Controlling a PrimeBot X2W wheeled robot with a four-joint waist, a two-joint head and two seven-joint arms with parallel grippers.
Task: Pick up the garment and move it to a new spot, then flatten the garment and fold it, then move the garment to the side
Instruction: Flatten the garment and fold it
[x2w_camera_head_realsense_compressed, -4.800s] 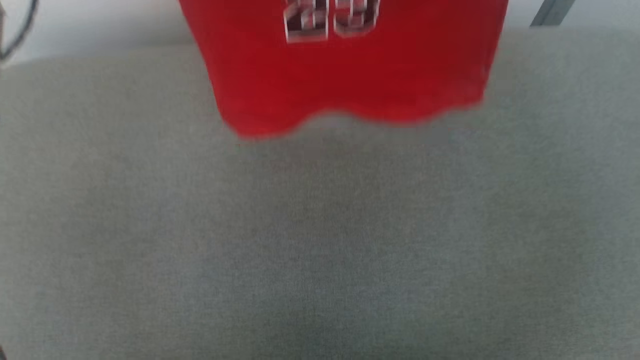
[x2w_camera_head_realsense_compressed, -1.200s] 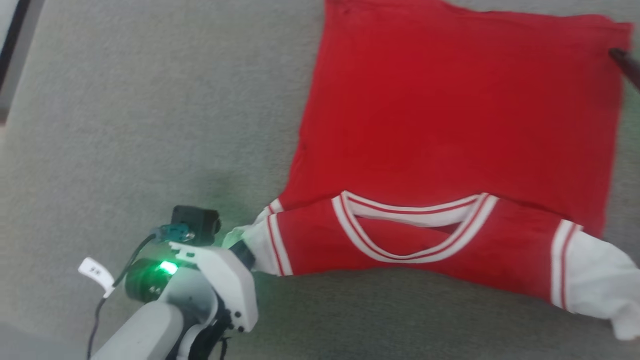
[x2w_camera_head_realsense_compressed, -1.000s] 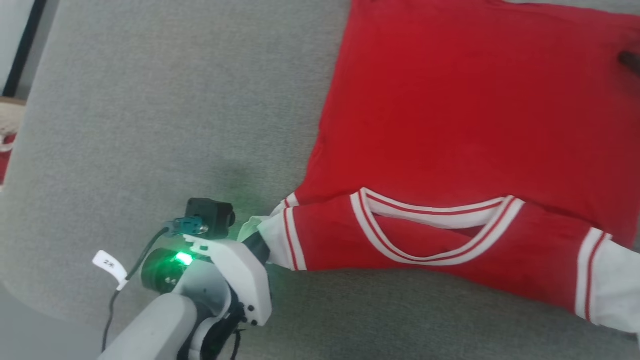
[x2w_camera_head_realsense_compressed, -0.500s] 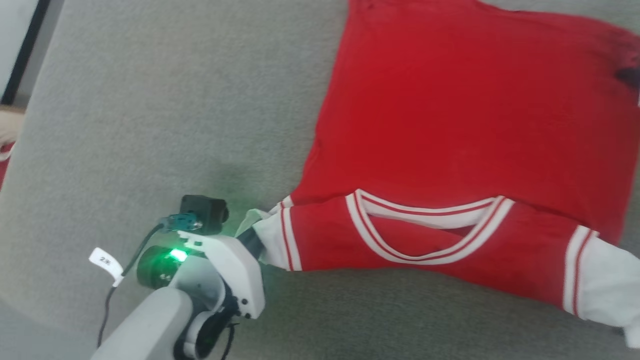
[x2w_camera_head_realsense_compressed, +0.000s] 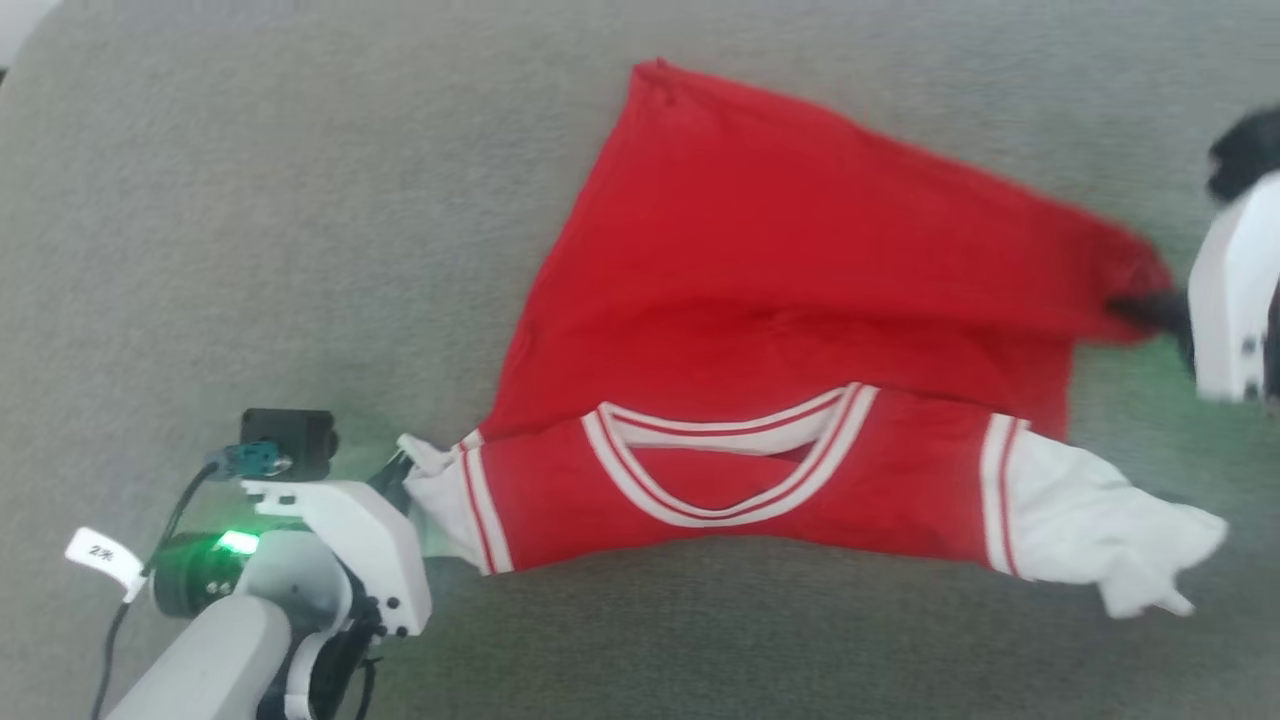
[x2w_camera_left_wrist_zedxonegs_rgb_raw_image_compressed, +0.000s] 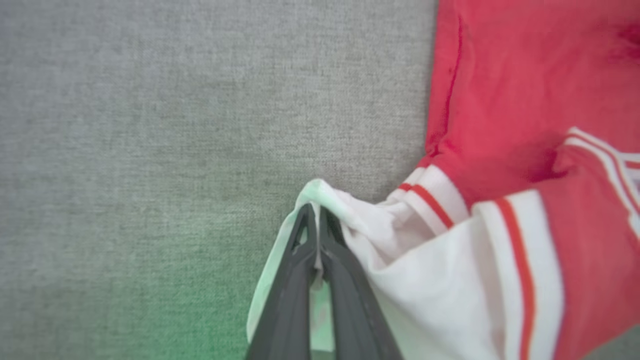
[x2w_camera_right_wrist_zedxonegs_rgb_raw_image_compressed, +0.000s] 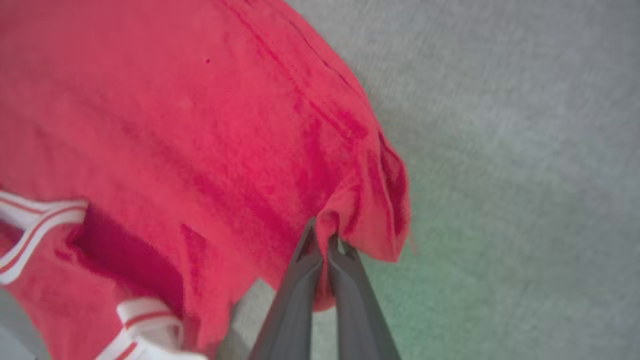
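Note:
The garment (x2w_camera_head_realsense_compressed: 780, 300), a red jersey top with a white-striped V-neck collar and white sleeves, lies on the grey fabric surface with its plain side up, collar toward me. My left gripper (x2w_camera_head_realsense_compressed: 405, 470) is shut on the white left sleeve end (x2w_camera_left_wrist_zedxonegs_rgb_raw_image_compressed: 350, 210), low at the left. At the right edge my right gripper (x2w_camera_head_realsense_compressed: 1140, 305) is shut on the red hem corner (x2w_camera_right_wrist_zedxonegs_rgb_raw_image_compressed: 360, 215), lifting it off the surface and drawing it toward the collar. The white right sleeve (x2w_camera_head_realsense_compressed: 1110, 530) lies loose. Letters and numbers are hidden underneath.
The grey fabric surface (x2w_camera_head_realsense_compressed: 250, 200) spreads all round the garment, with wide room to the left and in front. A white tag (x2w_camera_head_realsense_compressed: 100, 555) and a cable hang from my left wrist.
The camera has shifted. My right gripper has pulled the far hem corner up and inward, so the flat red body now slants and bunches. My left gripper still holds the sleeve.

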